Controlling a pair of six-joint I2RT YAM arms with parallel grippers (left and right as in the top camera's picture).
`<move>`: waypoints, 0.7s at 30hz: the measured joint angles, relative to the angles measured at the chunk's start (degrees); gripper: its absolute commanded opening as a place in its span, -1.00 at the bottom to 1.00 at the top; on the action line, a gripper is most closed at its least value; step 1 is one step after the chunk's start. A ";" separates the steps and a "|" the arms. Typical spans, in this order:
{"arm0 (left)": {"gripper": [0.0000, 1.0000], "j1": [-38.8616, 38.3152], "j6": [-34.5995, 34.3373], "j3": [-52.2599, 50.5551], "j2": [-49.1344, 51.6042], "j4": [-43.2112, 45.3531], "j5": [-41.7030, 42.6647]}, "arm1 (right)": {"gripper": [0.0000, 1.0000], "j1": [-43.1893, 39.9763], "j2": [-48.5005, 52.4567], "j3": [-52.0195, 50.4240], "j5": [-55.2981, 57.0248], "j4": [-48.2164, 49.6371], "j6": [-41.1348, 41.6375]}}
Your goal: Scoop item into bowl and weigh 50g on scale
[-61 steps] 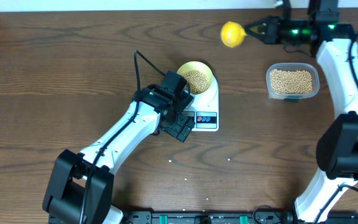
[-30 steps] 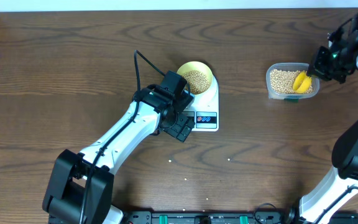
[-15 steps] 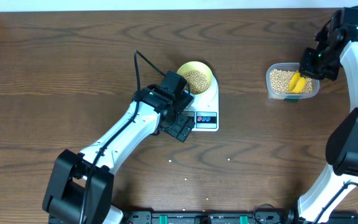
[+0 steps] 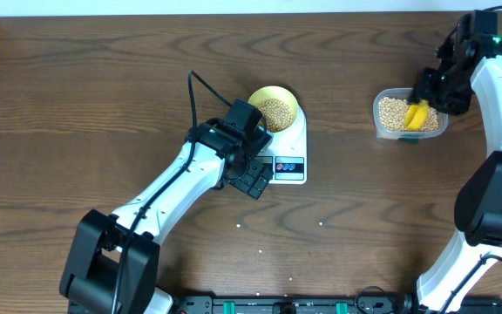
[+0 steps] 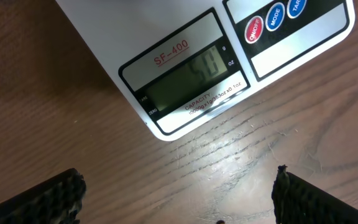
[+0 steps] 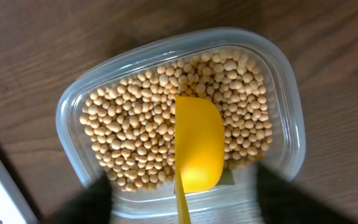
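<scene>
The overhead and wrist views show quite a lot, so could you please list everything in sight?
table: one, brown wood.
scale: one, white, mid-table.
bowl: one, pale yellow, on the scale.
beans: many, beige, in bowl and tub; few strays on table.
tub: one, clear, right of scale.
scoop: one, yellow, lying in tub.
left gripper: one, black, open, by scale's display.
right gripper: one, black, open, above tub.

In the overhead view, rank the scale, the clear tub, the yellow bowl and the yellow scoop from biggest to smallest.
1. scale, largest, though partly covered.
2. clear tub.
3. bowl.
4. scoop, smallest, lying in the tub.
</scene>
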 measured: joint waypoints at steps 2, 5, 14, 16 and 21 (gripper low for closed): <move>0.96 0.00 0.00 0.02 0.00 0.00 0.00 | 0.99 0.00 0.00 -0.04 0.04 1.27 -0.17; 0.96 0.00 0.00 0.00 0.00 0.00 0.00 | 0.98 0.00 0.02 -0.09 0.09 4.11 -0.17; 0.96 0.00 -0.02 0.00 0.00 0.00 0.00 | 0.99 0.00 0.02 -0.11 0.17 6.84 -0.17; 0.96 0.00 -0.02 0.00 0.00 0.00 0.00 | 0.98 0.00 0.02 -0.09 0.17 6.84 -0.17; 0.96 0.00 -0.02 0.00 0.00 0.00 -0.02 | 0.98 0.00 0.02 -0.09 0.17 6.84 -0.17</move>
